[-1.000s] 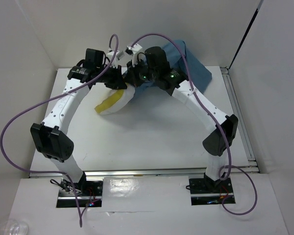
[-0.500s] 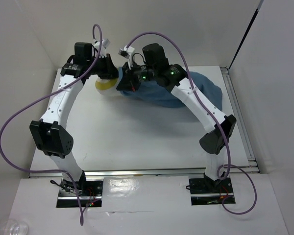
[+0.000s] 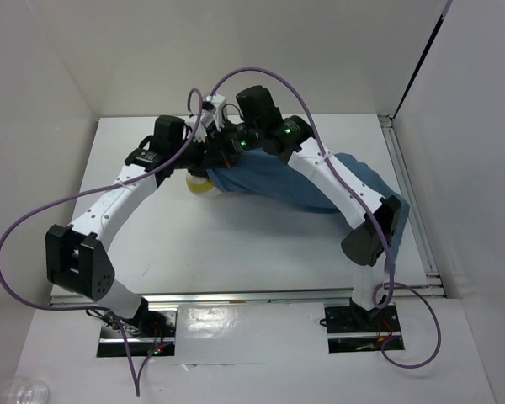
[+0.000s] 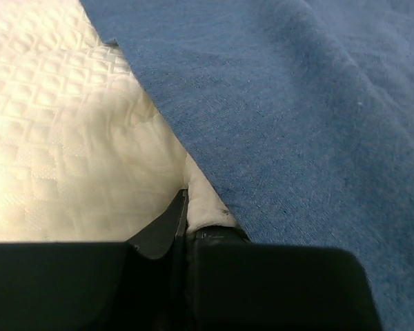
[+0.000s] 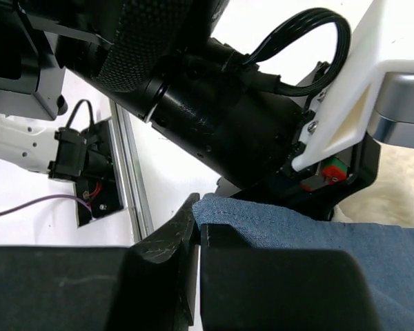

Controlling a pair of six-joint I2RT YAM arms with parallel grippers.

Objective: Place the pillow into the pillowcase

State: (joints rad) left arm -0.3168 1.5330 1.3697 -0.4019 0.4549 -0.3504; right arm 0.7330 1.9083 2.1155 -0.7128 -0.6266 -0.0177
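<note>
The dusty-blue pillowcase [image 3: 273, 181] lies stretched across the middle of the table, from centre to right. Only a small cream-yellow end of the pillow [image 3: 199, 185] shows at its left mouth; the rest is covered by the fabric. In the left wrist view the textured pillow [image 4: 62, 138] fills the left and the pillowcase [image 4: 297, 103] the right. My left gripper [image 4: 188, 222] is shut on a cream edge of the pillow. My right gripper [image 5: 199, 231] is shut on the hem of the pillowcase [image 5: 317, 238]. Both wrists crowd together above the mouth, the left gripper [image 3: 204, 164] beside the right gripper [image 3: 227, 160].
The white table [image 3: 236, 252] is boxed in by white walls at the left, back and right. A metal rail [image 3: 406, 194] runs along its right edge. Purple cables [image 3: 34, 219] loop off both arms. The left arm's dark wrist [image 5: 214, 103] hangs just in front of my right camera.
Both grippers have come down and toward the near side, still holding their fabric. The pillowcase, raised at the back before, now lies lower and spread rightward, covering more of the pillow.
</note>
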